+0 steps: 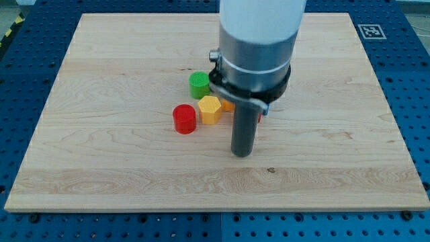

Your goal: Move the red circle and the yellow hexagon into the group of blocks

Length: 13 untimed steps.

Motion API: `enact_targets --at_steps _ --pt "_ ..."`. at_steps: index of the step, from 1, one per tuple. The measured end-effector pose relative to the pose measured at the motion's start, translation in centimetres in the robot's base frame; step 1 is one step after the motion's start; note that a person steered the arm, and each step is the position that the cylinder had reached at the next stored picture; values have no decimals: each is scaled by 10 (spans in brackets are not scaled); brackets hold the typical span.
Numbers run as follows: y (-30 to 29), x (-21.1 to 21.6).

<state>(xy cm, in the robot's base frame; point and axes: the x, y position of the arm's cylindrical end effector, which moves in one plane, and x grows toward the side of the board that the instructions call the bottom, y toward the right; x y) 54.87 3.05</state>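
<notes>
Red circle (184,119): close to yellow hexagon (210,109), at the group's edge.
My tip (241,154): below-right of both, apart.
Jaws: none; a bare rod, grasping nothing.

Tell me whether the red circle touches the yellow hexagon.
No: in the camera view the red circle and yellow hexagon sit close together, a narrow gap between them.

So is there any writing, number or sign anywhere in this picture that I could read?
No readable words or numbers anywhere.
The only sign: a black-and-white square marker on the blue table, just outside the wooden board's top right corner; a pattern, not text.
The coloured blocks and the arm carry no labels.
</notes>
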Motion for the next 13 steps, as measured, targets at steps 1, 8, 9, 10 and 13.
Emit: enact_targets --at_steps 1,8,9,10,13 --pt "-33 5" --pt "-108 -64" --pt "-113 -69" --pt "-128 -69" --pt "-147 -90"
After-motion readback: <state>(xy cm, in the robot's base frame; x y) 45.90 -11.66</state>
